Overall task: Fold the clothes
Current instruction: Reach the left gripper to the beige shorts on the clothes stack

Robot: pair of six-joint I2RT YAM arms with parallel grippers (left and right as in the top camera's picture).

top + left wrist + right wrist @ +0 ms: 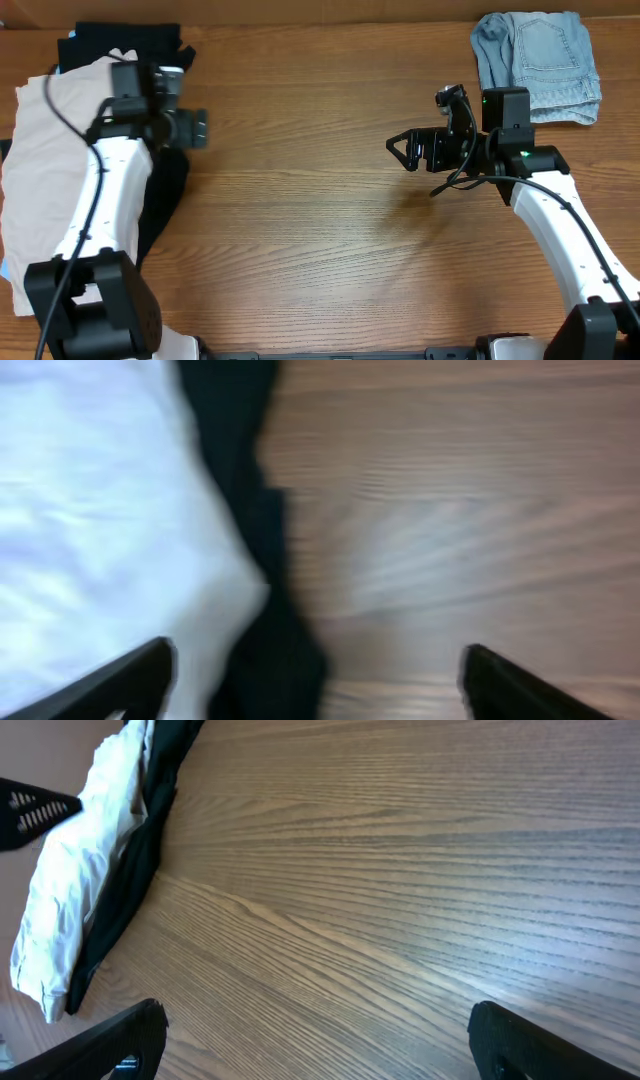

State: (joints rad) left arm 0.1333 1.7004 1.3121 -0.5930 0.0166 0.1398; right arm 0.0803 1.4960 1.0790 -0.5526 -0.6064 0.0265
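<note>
Wood tabletop (320, 230) checked: found beige shorts (40, 150) heaped over black garments (120, 45) at left edge, denim shorts (537, 65) at far right corner. Saw left gripper (318, 660) spread wide, empty; right gripper (318, 1020) likewise.

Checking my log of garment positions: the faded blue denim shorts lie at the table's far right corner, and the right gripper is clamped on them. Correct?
No. The faded blue denim shorts do lie at the far right corner, but the right gripper is open and empty over the wooden table, apart from them, as the overhead view shows.
</note>
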